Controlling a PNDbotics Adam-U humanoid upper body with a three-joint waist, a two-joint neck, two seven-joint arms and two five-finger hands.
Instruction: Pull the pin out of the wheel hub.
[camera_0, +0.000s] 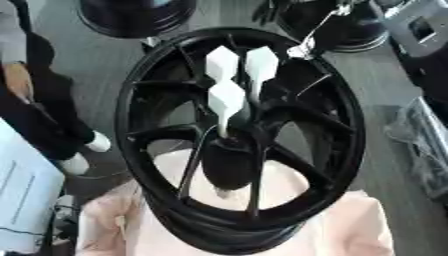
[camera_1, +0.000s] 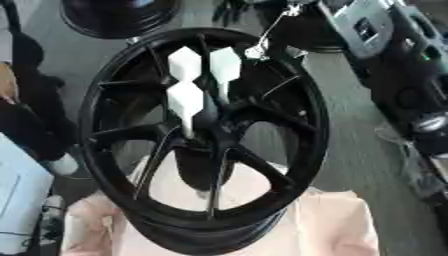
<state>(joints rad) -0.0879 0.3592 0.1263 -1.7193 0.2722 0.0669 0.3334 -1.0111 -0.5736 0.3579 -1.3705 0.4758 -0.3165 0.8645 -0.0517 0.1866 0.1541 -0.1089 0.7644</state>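
A black spoked wheel hub (camera_0: 337, 125) lies tilted on a pale pink cloth (camera_0: 359, 230) and fills the middle of both views. Three white pins with diamond-shaped heads stand in its centre, close together: one at the upper left (camera_0: 222, 62), one at the upper right (camera_0: 261, 62), and a nearer one (camera_0: 227, 97) whose shaft runs down toward the dark hub centre (camera_0: 229, 155). My thin silver right gripper is at the rim's upper right. My left hand shows in neither view.
Two more black wheels lie at the back (camera_0: 136, 17) (camera_0: 350, 32). A person in dark clothes and white shoes (camera_0: 79, 162) stands at the left. A pale box (camera_0: 22, 195) sits at the lower left. Dark machinery (camera_1: 407, 75) and clear plastic (camera_0: 424, 135) line the right side.
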